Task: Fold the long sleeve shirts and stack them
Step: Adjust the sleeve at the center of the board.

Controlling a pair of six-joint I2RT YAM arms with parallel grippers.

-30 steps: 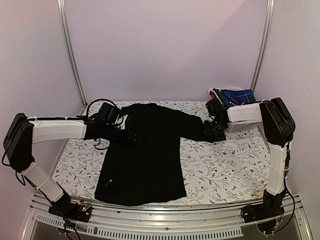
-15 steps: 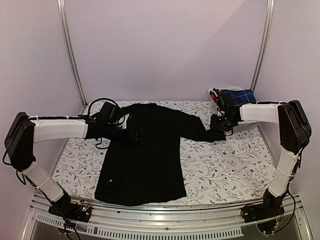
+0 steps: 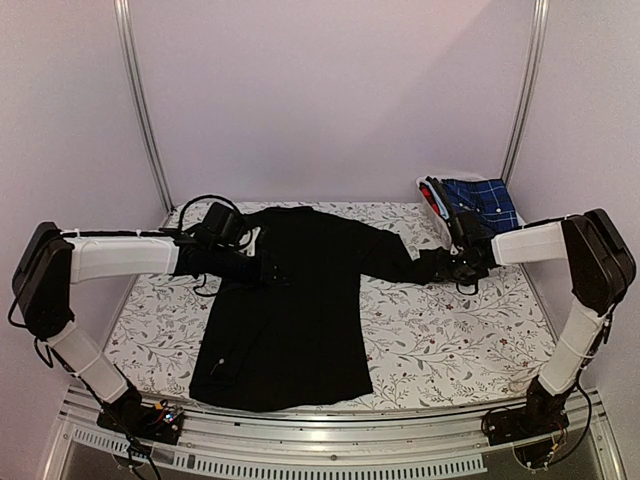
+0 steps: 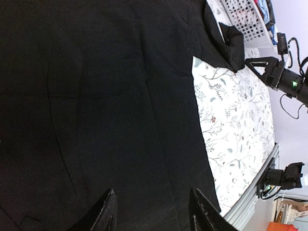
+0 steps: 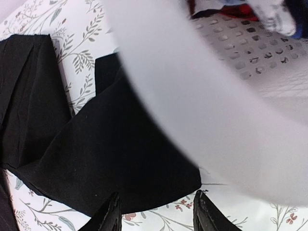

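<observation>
A large black long sleeve shirt [image 3: 290, 310] lies spread flat on the flowered table, its right sleeve [image 3: 395, 258] stretched out toward the basket. My left gripper [image 3: 272, 272] hovers over the shirt's left chest. In the left wrist view it [image 4: 153, 214] is open, with only black cloth [image 4: 96, 96] beneath it. My right gripper [image 3: 447, 265] sits at the end of that sleeve. In the right wrist view it [image 5: 156, 214] is open, and the sleeve's cuff [image 5: 110, 159] lies flat just ahead of the tips.
A white slotted basket [image 3: 462, 182] stands at the back right corner, holding blue plaid cloth [image 3: 482, 192] and something red [image 3: 430, 193]. Its rim [image 5: 216, 120] crosses the right wrist view as a blurred band. Bare flowered tabletop [image 3: 460, 330] shows right of the shirt.
The right arm has swung outward to the right and its jaws have gone from nearly shut to open, leaving the sleeve end on the table. The left arm has stayed put.
</observation>
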